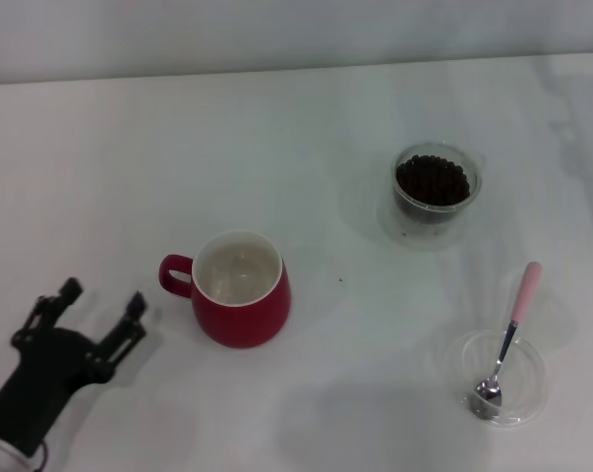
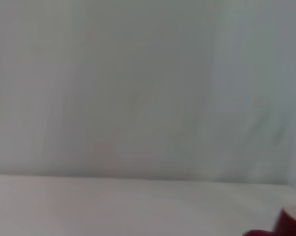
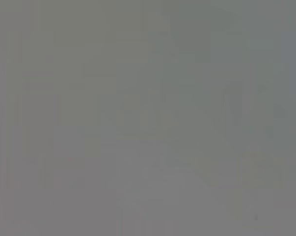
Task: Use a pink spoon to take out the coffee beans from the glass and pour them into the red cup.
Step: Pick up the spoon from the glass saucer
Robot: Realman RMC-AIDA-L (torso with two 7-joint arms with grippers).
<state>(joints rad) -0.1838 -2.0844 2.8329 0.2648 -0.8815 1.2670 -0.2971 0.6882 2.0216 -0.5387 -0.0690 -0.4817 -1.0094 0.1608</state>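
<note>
Nearest to us, low at the left edge of the head view, sits the left gripper (image 1: 101, 303), one black hand on its arm, its two fingers (image 1: 132, 307) spread apart and released, gripping nothing. It hovers over bare worktop (image 1: 375, 393), apart from the red cup (image 1: 239, 290) on its right.

We count one red cup, upright, white inside showing, its small loop handle pointing toward the left gripper. We see no beans in it. In the left wrist view only a sliver of that red cup (image 2: 291, 223) peeks in at the corner, with pale wall and worktop filling the rest.

Over on the right side, one pink spoon (image 1: 508, 334) rests with its silver bowl down in one shallow clear dish (image 1: 528, 393), its pink handle sticking out over the rim toward the far side. Spoon untouched, we'd say.

Farther back and a little left of the dish stands one glass (image 1: 435, 193), upright, holding a dark heap of coffee beans (image 1: 432, 180). The beans are too many and too small for us to count. One tiny dark speck (image 1: 340, 280) lies on the worktop between cup and glass.

The right gripper is nowhere in sight, and the right wrist view gives us only flat grey.
</note>
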